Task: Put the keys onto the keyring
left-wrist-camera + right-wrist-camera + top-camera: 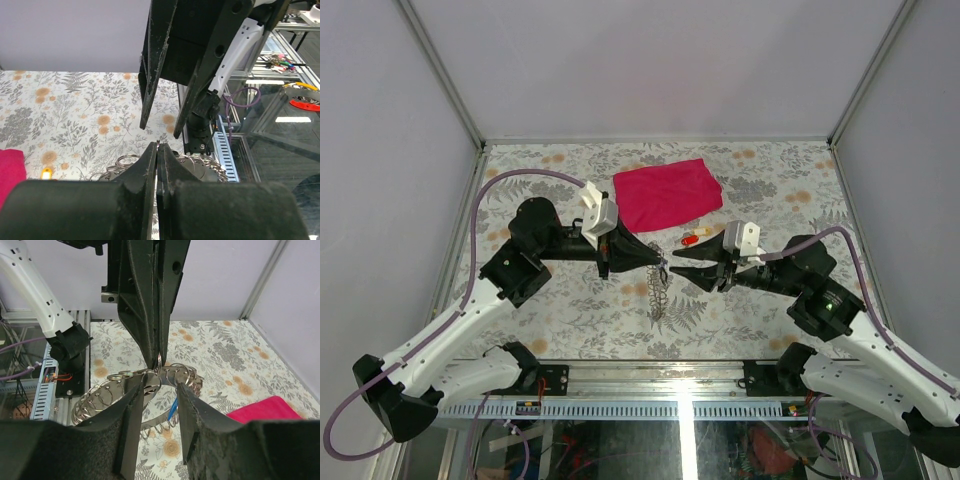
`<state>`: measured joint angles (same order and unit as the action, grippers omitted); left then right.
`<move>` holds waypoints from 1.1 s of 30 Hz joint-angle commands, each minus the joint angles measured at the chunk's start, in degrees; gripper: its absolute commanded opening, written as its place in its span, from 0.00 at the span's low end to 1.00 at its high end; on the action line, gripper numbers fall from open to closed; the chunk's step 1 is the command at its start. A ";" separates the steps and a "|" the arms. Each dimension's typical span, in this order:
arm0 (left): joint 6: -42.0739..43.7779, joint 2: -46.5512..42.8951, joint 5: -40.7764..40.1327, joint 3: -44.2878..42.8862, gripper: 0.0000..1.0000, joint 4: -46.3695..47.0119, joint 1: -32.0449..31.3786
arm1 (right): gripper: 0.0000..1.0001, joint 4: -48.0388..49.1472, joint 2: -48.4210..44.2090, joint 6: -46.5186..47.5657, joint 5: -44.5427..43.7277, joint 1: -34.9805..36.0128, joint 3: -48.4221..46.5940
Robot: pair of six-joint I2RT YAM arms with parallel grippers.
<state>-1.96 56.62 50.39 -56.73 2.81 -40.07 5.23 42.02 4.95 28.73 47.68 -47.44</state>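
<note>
The keyring (107,392) is a wide flat silver band strung with many small wire loops. It hangs tilted above the table. My left gripper (661,263) is shut on its top edge, and its closed fingertips (158,146) hide the pinched spot. My right gripper (161,382) faces it from the right and is open; its fingertips are just short of the loops by the pinch. A thin blue piece (172,410) dangles inside the ring. Small red and yellow pieces (692,238), possibly keys, lie on the table by the cloth.
A magenta cloth (666,192) lies on the floral table cover behind the grippers. Metal frame posts and grey walls close in the back and both sides. The near edge has a slotted rail (650,408) and the arm bases.
</note>
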 commanded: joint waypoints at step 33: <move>-0.12 -0.20 3.12 -1.54 0.00 4.00 0.05 | 0.16 8.84 6.61 -2.86 9.26 0.13 -2.75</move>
<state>-1.93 56.73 52.80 -56.73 2.98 -40.07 9.76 48.14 3.18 35.97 47.68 -47.94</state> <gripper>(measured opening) 0.011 0.191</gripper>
